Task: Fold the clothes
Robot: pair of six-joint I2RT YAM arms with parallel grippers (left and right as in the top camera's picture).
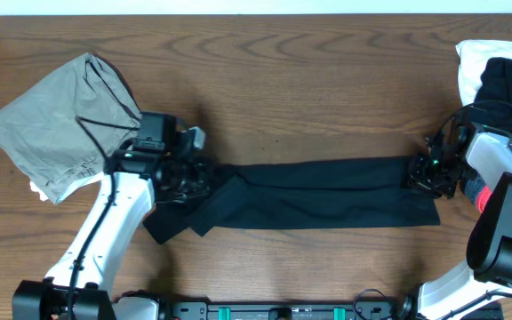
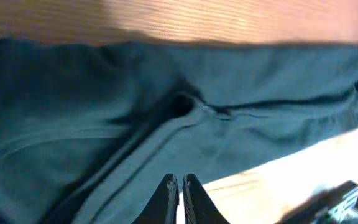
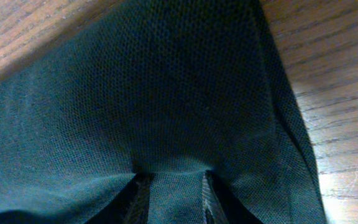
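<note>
A long black garment (image 1: 327,191) lies stretched across the middle of the wooden table. It also fills the left wrist view (image 2: 166,93) and the right wrist view (image 3: 166,93). My left gripper (image 1: 189,173) is over the garment's rumpled left end. Its fingers (image 2: 179,182) are pressed together, and no cloth shows between them. My right gripper (image 1: 425,173) is at the garment's right end. Its fingers (image 3: 173,186) are part open at the black fabric.
A folded grey garment (image 1: 56,124) lies at the back left. A pile with a white cloth (image 1: 471,62) and a black cloth (image 1: 509,84) sits at the back right corner. Something red (image 1: 483,197) lies by the right arm.
</note>
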